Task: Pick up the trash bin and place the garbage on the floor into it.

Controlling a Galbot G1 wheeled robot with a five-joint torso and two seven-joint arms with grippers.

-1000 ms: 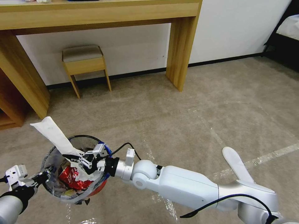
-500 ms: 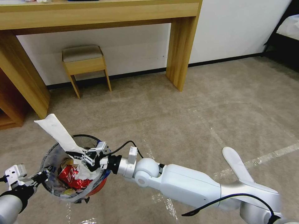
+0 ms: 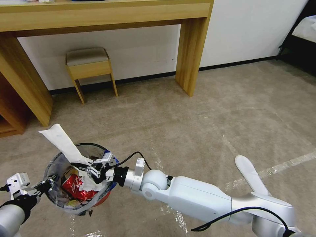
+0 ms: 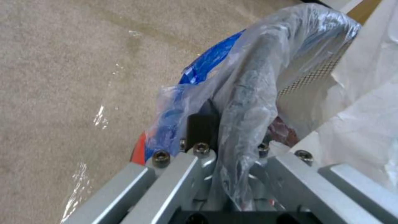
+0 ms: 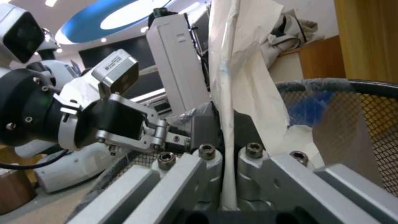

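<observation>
Clamped on a flat white slipper (image 3: 61, 141), my right gripper (image 3: 86, 167) sits just over the mouth of the trash bin (image 3: 52, 168). In the right wrist view its fingers (image 5: 207, 155) press from both sides on the thin white edge of the slipper (image 5: 232, 77), which runs straight up between them. From my head camera the slipper rises tilted, its lower end at the gripper above the bin's opening and its upper end leaning out past the far left part of the rim. My right arm reaches across in front of me from the lower right.

My left gripper (image 3: 44, 187) holds the bin by its near left rim. In the left wrist view its fingers (image 4: 201, 152) are closed on the dark rim together with the crinkly clear liner bag (image 4: 248, 93), whose blue print (image 4: 207, 65) bunches up beside them; a strip of the red bucket wall (image 4: 139, 151) shows just below. The bin hangs in my grip above the floor (image 3: 204, 125), tipped slightly toward me.

Inside the bin lies a crushed red wrapper or can (image 3: 75, 189) with some white crumpled paper beside it. Shiny tape lines (image 3: 279, 166) cross the beige carpet to my right. Ahead of me stand a wooden desk (image 3: 191, 49) against the white wall and a small stool (image 3: 89, 65) tucked beneath it.
</observation>
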